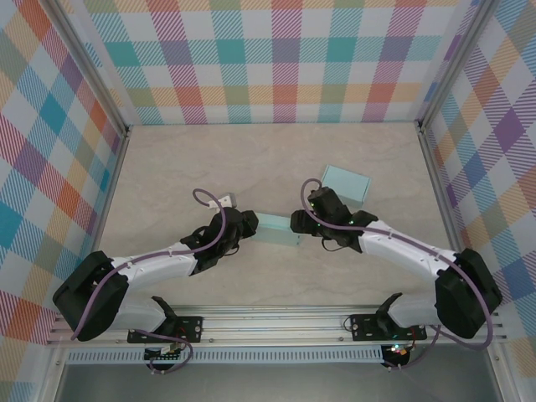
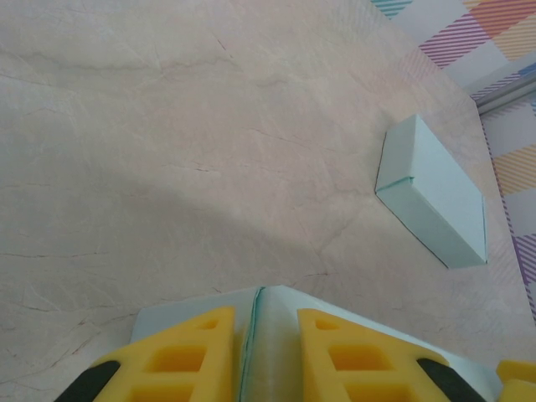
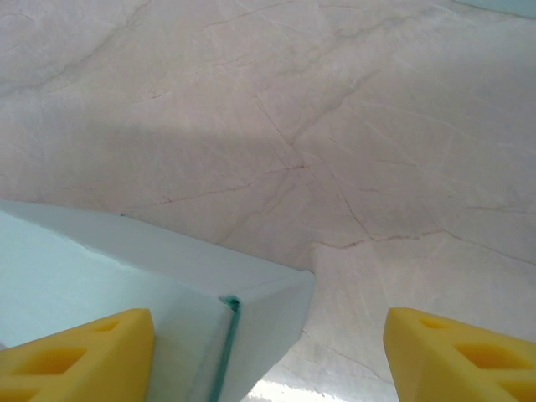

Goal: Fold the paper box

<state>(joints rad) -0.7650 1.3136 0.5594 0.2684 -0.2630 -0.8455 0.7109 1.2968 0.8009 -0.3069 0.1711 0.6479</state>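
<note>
Now, your left gripper point(image 2: 264, 335) is pinched on the creased edge of the paper box point(image 1: 278, 228), which lies between the grippers. Your right gripper point(image 3: 264, 322) straddles the other end, jaws apart. Close it squarely across the seam, left holding firm.

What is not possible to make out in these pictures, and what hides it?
- Left wrist view: the bottom edge cuts off the paper box inside the left pincer; whether it presses the box is unclear.
- Right wrist view: the left and bottom edges cut off the same box under the open right pincer.
- Top external view: both pincers cover the box's ends; the right arm hides a corner of the second box.
</note>
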